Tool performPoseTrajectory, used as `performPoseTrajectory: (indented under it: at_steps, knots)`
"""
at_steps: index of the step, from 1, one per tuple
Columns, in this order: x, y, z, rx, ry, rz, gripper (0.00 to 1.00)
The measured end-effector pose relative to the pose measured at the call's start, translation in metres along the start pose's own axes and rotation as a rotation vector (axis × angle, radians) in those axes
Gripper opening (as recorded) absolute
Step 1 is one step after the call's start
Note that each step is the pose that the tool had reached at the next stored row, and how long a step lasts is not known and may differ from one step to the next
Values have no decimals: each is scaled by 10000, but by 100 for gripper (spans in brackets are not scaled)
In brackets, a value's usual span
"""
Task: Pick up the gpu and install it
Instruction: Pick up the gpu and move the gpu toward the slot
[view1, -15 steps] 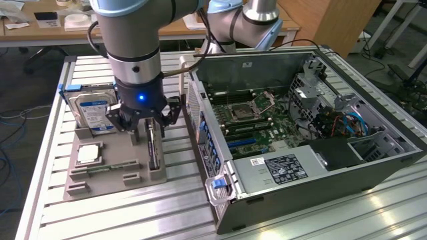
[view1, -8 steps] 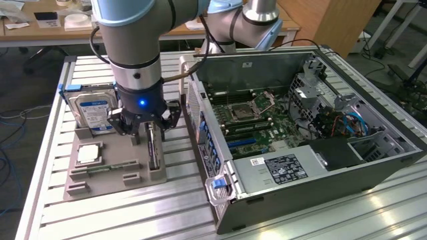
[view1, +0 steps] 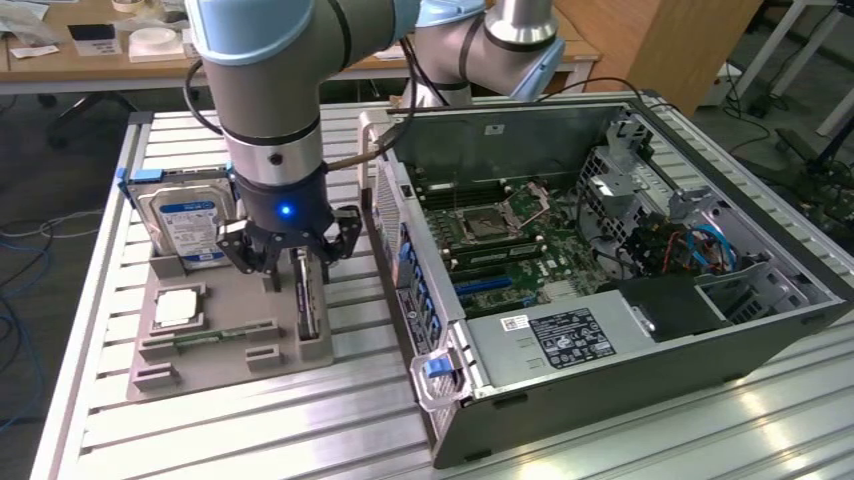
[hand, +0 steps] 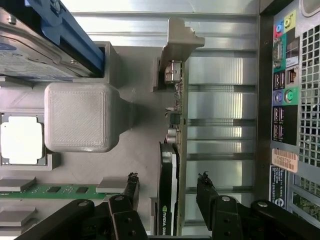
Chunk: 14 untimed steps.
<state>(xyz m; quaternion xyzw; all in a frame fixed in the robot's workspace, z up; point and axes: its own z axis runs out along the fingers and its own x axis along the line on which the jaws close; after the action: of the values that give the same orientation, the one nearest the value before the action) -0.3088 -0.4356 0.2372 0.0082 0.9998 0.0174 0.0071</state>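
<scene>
Wrist view shows the gpu (hand: 171, 165) standing on its long edge in a slot of the grey holder tray (hand: 135, 150), with its dark face on one side and the thin circuit board on the other. The gripper (hand: 167, 177) is directly over the card. Its two black fingers (hand: 131, 187) are spread apart, one on each side of the card, and a gap is visible between each finger and the card, so nothing is grasped.

From the exterior view, the gpu (view1: 310, 300) stands upright at the tray's (view1: 214, 378) edge nearest the open computer case (view1: 601, 270), with the gripper (view1: 300, 268) low around its upper end. On the same tray are a memory stick (view1: 214, 335) standing on its long edge, a processor chip (view1: 178, 308), and a blue-labelled hard drive (view1: 187, 225) standing upright at the far end. Tray and case both rest on a ribbed metal table (view1: 240, 440).
</scene>
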Motion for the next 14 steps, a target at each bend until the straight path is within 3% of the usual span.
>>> performPoseTrajectory:
  at_steps: [6,12,14]
  knots:
    - [1,-4,110,0,42,-13,59]
    - [1,-4,117,3,45,-14,59]
    - [0,-5,130,44,40,-17,59]
